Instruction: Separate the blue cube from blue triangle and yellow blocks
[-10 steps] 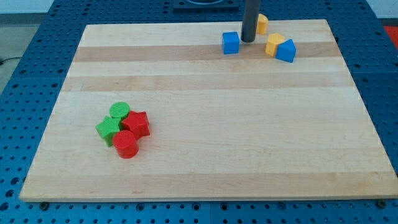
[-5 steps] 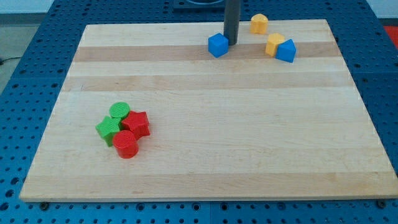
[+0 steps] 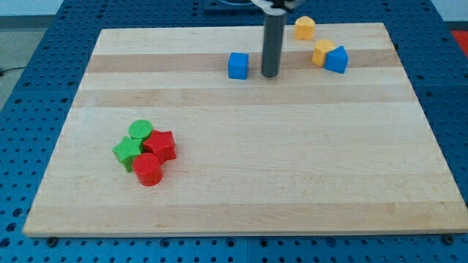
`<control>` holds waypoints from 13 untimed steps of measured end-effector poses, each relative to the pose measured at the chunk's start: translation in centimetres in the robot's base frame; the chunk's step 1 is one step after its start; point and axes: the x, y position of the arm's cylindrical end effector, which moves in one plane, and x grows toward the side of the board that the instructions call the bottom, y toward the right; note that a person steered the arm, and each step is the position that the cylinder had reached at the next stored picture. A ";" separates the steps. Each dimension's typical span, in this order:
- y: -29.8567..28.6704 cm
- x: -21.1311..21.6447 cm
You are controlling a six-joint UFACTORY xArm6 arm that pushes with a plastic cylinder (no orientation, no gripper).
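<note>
counter: a pale wooden board [image 3: 241, 168] is laid over a blue perforated bench, seen from the view's bottom edge toward the top.
pincer: none is fitted, so no spread or pressed state can be told; the arm ends in a straight dark rod.
my tip: my tip [image 3: 270, 75] is set on the counter just to the view's right of the blue cube, with a narrow strip of bare wood between them; no contact is seen.
blue cube: the blue cube [image 3: 238, 66] is found near the view's top, left of the rod, flat on one face and square to the board.
blue triangle: the blue triangle [image 3: 337, 59] is placed well to the view's right of the rod, touching a yellow block [image 3: 322, 52] on its left.
second yellow block: another yellow block [image 3: 305, 28] is seen at the top edge, apart from that pair.
other blocks: two green [image 3: 131, 143] and two red [image 3: 154, 155] blocks are clustered at the lower left, well apart from the rest.
handling: the cube is judged light, rigid and ready to slide on smooth wood; nothing fragile is suggested.
where to press: it cannot be gripped, only pushed; its right face is judged best met at mid-width, since an off-centre push would likely turn it.
progress: the cube is judged already clear of the blue triangle and yellow blocks.
</note>
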 end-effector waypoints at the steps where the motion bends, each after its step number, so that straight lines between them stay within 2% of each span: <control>1: -3.0 -0.1; 3: -4.0 -4.3; 4: -7.6 -2.5; 7: -17.6 8.4; 8: -19.4 10.6; 10: -21.9 7.5; 12: -26.1 7.0; 13: -25.6 8.0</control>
